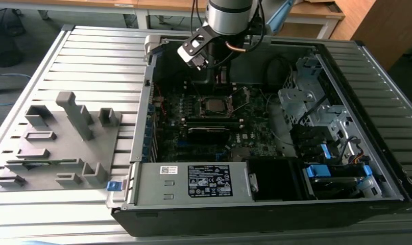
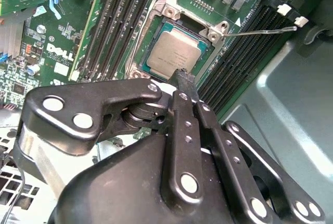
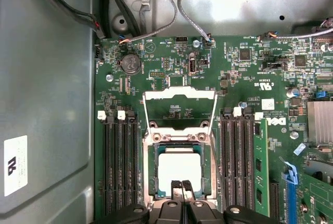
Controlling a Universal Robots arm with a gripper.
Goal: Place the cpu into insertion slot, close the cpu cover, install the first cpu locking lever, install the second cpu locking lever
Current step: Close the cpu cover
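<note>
The cpu [image 3: 179, 169] lies flat in the insertion slot [image 3: 153, 173] on the green motherboard, its pale silver-grey top square to the slot's dark rim. In the second wrist view the cpu [image 2: 174, 52] shows faint print and a dull sheen. The cpu cover [image 3: 179, 94] stands swung open beyond the far edge of the slot, and the board shows through its large window. A thin metal lever [image 2: 260, 30] juts sideways from one corner of the slot, over the memory slots.

The end effector [image 3: 182, 185] hangs just above the near edge of the chip, its two black fingertips pressed together with nothing between them. In the second wrist view the end effector [image 2: 184, 76] and its linkage cover the near side of the slot; whether the tips touch the chip cannot be told.

Banks of long black memory slots [image 3: 119, 167] flank the slot on both sides. A coin battery [image 3: 130, 64] and loose cables sit further off.

In the exterior view the arm [image 1: 227, 15] reaches into the open computer case [image 1: 260, 220] on a slatted worktop [image 1: 90, 56]. A grey fixture block [image 1: 63, 148] sits to the exterior view's left of the case.
</note>
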